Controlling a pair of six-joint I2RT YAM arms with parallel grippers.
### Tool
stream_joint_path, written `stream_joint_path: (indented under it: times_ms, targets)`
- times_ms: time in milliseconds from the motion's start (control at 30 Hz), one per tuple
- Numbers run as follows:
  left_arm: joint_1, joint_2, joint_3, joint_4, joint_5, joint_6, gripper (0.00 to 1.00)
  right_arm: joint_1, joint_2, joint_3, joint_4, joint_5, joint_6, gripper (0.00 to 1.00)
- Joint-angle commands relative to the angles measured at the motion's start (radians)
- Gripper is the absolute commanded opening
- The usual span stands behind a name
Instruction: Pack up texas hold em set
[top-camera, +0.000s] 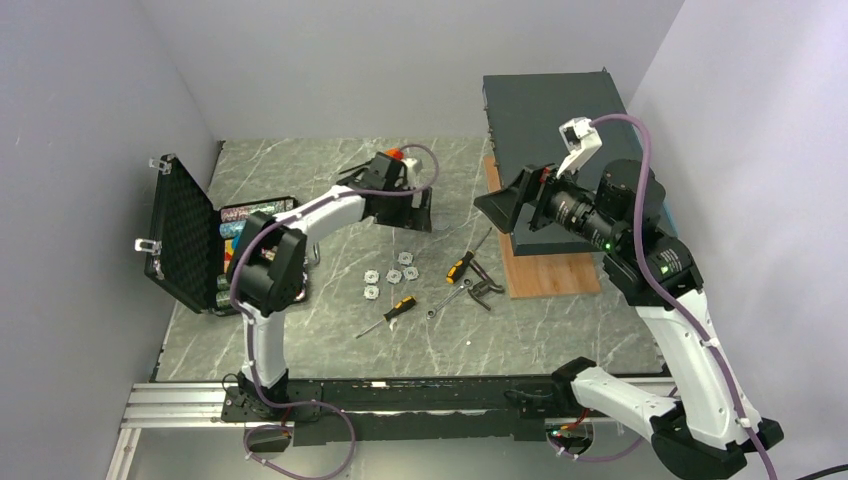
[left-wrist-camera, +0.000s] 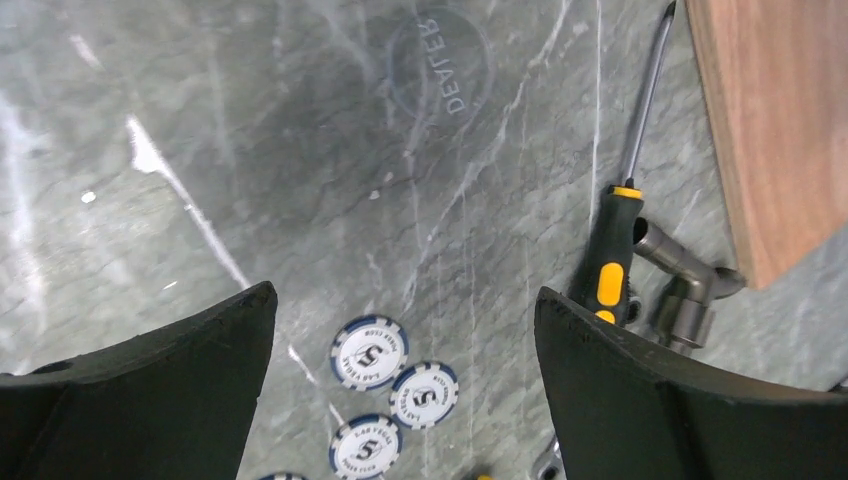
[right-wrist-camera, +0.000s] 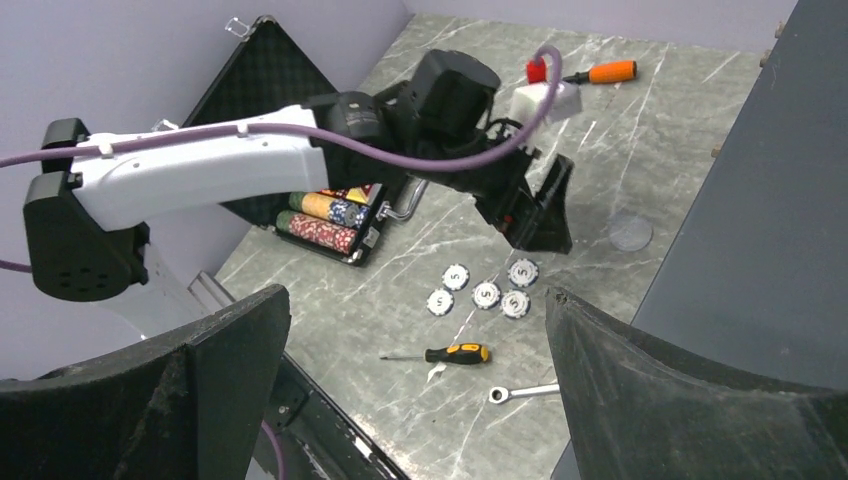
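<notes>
Standing open at the left side of the marble table (top-camera: 300, 170): one small black case (top-camera: 290, 202), its foam lid (top-camera: 182, 232) raised and leaning outward, with metal latches on the rim. The racked poker chips (right-wrist-camera: 325, 218) lie in rows inside, with red, yellow and blue rolls showing.

Loose pieces of the set:
- Five loose chips (top-camera: 392, 275), white with blue edges and each marked 5, lie flat in a small cluster on the table to the right of the case and apart from it.
- One clear round dealer button (left-wrist-camera: 438, 62) lies flat on the table beyond the cluster, toward the wooden board (left-wrist-camera: 770, 120).

Arms:
- The left gripper (left-wrist-camera: 402, 295) hangs over bare table just past the cluster. Its jaws are spread wide with nothing between them.
- The right gripper (right-wrist-camera: 416, 293) is held high at the right in front of the large dark box (top-camera: 555, 120). Its jaws are spread fully and it is empty.

Other items on the table:
- Two yellow-handled screwdrivers: one (top-camera: 400, 307) near the cluster, one (left-wrist-camera: 610, 260) beside the board.
- One orange-handled screwdriver (right-wrist-camera: 612, 70) at the far side.
- Two wrenches (right-wrist-camera: 525, 392).
</notes>
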Motion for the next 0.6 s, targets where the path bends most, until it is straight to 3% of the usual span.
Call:
stream_joint_path:
  times_ms: [0,200,567]
  targets:
    - [-0.059,0.039,0.035,0.078,-0.143,0.076,0.99,0.004,-0.032,-0.019,0.043,0.007,-0.002,1.00]
    - [-0.141,0.160,0.158,0.006,-0.344,0.061,0.99,0.003,-0.042,-0.012,0.026,0.015,-0.018,1.00]
    - [-0.166,0.342,0.383,-0.106,-0.318,-0.006,0.99,0.003,-0.053,-0.032,0.025,0.027,-0.026,1.00]
